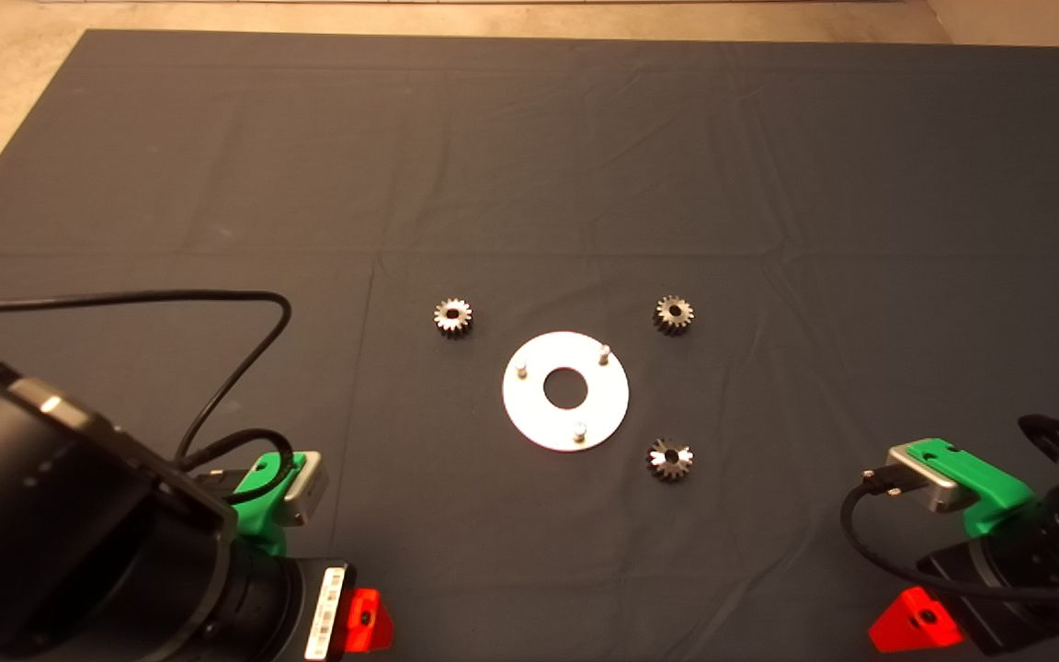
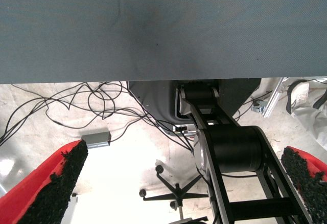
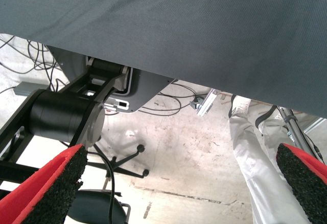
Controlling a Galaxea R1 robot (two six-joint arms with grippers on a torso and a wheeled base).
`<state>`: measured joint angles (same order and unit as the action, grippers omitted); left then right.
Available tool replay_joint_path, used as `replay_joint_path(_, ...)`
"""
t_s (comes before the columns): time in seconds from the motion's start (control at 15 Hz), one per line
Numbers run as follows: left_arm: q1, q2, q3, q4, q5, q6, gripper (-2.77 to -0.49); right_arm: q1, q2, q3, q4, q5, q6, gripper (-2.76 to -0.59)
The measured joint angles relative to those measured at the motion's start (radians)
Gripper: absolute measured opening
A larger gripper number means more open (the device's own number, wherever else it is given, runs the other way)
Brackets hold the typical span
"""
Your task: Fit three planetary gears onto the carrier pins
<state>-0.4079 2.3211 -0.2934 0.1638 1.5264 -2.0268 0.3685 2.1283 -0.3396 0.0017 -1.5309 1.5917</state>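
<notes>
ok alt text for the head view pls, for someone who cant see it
A silver disc with three bare carrier pins lies mid-mat, with three planetary gears loose on the mat around it, none installed. The left gripper and right gripper wait at the lower corners.

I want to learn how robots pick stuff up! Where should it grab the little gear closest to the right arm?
Probably by its toothed rim, from straight above. That planetary gear lies flat on the mat beside the disc, bore upward, so only its sides offer a hold. The right gripper waits nearby, jaws open.
</notes>
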Motion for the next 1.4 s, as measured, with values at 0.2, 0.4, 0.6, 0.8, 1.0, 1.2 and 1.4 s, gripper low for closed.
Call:
replay_joint_path(0.2, 0.0, 0.0, 0.0, 0.0, 0.0, 0.0, -0.51, 0.0, 0.0, 0.0, 0.0, 0.0, 0.0, -0.6)
replay_joint_path(0.4, 0.0, 0.001, -0.007, 0.0, 0.0, 0.003, -0.51, 0.0, 0.002, 0.0, 0.0, 0.0, 0.0, -0.6)
replay_joint_path(0.6, 0.0, 0.044, -0.141, 0.001, 0.0, 0.085, -0.51, 0.0, 0.022, 0.0, 0.001, 0.0, 0.0, -0.6)
replay_joint_path(0.8, 0.022, 0.124, -0.301, 0.02, 0.0, 0.164, -0.51, 0.0, 0.031, 0.0, 0.001, 0.0, 0.0, -0.6)
replay_joint_path(1.0, 0.04, 0.179, -0.442, 0.035, 0.0, 0.262, -0.51, -0.003, 0.042, 0.0, 0.003, 0.0, 0.0, -0.6)
replay_joint_path(1.2, 0.049, 0.221, -0.614, 0.051, 0.0, 0.394, -0.51, -0.003, 0.044, 0.0, 0.003, 0.0, 0.0, -0.6)
replay_joint_path(1.4, 0.051, 0.246, -0.718, 0.057, -0.001, 0.468, -0.51, -0.003, 0.049, 0.0, 0.003, 0.0, 0.0, -0.6)
